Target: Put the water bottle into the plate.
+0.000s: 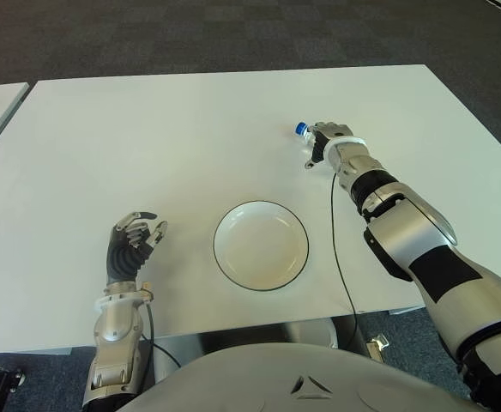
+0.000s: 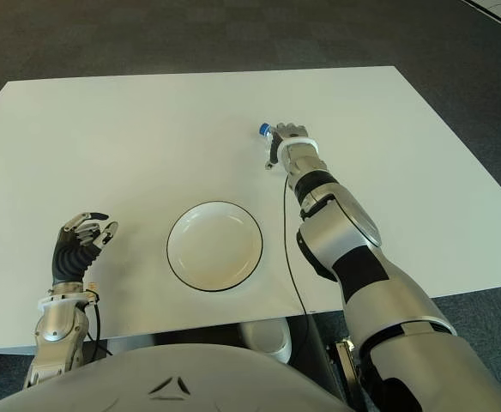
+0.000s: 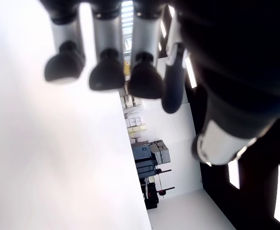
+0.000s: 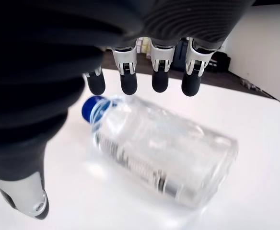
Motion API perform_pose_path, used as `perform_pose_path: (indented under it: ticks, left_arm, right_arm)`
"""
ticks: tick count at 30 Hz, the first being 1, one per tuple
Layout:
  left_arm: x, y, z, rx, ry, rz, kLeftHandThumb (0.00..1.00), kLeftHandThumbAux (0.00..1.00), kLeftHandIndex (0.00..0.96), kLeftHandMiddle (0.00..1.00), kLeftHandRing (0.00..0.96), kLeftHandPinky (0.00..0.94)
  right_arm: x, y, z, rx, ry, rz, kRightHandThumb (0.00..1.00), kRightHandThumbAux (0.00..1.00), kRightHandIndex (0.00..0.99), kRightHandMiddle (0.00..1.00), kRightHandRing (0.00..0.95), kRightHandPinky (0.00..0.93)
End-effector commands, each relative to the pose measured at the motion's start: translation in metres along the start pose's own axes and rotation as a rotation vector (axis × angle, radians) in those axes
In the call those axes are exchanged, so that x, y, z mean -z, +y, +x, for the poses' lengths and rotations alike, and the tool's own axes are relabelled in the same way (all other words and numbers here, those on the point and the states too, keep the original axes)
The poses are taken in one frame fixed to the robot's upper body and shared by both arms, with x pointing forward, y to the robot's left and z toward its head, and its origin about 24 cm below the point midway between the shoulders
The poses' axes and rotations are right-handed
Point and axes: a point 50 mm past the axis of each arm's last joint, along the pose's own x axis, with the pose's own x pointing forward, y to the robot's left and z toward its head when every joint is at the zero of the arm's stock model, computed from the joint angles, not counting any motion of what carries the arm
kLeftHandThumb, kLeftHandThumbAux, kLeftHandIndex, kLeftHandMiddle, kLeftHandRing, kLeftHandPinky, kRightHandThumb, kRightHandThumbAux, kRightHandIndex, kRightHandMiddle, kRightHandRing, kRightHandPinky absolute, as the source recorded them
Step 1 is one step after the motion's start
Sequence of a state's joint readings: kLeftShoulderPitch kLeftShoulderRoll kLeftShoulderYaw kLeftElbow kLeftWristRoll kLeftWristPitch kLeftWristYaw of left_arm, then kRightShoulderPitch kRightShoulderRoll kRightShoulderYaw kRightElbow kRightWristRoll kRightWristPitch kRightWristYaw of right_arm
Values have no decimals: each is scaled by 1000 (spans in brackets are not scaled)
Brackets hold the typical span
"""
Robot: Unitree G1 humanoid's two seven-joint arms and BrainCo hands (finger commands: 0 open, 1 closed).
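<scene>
— What did the eye views show?
— The right hand (image 1: 323, 142) reached over the water bottle (image 1: 304, 131) at upper right of centre on the white counter (image 1: 147, 137); the plate (image 1: 261, 245) sat lower centre, the left hand (image 1: 130, 245) at lower left.

— And the wrist views?
— Right: the bottle (image 4: 164, 153) lay on its side, fingers (image 4: 160, 72) spread above it (not gripping). Left: fingers (image 3: 106, 72) loosely curled, holding nothing.
</scene>
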State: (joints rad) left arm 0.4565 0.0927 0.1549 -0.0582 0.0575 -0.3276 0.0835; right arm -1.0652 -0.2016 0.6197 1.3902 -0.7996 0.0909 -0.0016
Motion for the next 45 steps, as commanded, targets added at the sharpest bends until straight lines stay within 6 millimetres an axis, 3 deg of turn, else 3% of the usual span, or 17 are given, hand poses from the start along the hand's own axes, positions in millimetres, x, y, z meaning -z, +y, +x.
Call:
perform_pose_path:
  ticks: [1, 10, 14, 32, 45]
  left_arm:
    - [5, 6, -5, 5, 18, 13, 702, 717, 439, 840, 837, 836]
    - [3, 14, -11, -5, -5, 14, 702, 717, 439, 835, 832, 818]
    - [3, 16, -12, -2, -2, 14, 703, 717, 439, 833, 830, 814]
    - [3, 20, -11, -2, 1, 26, 702, 718, 439, 839, 837, 819]
    - [2, 23, -10, -6, -8, 21, 702, 718, 439, 843, 840, 820]
  right_arm:
    - [-3, 21, -1, -78, 20, 84, 424, 722, 0, 7, 12, 91]
    - [9, 49, -5, -117, 66, 278, 414, 745, 0, 10, 22, 106]
    - [1, 43, -4, -98, 64, 352, 419, 747, 0, 11, 26, 119]
    - [9, 35, -3, -66, 120, 581, 422, 740, 42, 47, 61, 143]
    - [14, 33, -3, -43, 142, 647, 415, 740, 53, 57, 72, 141]
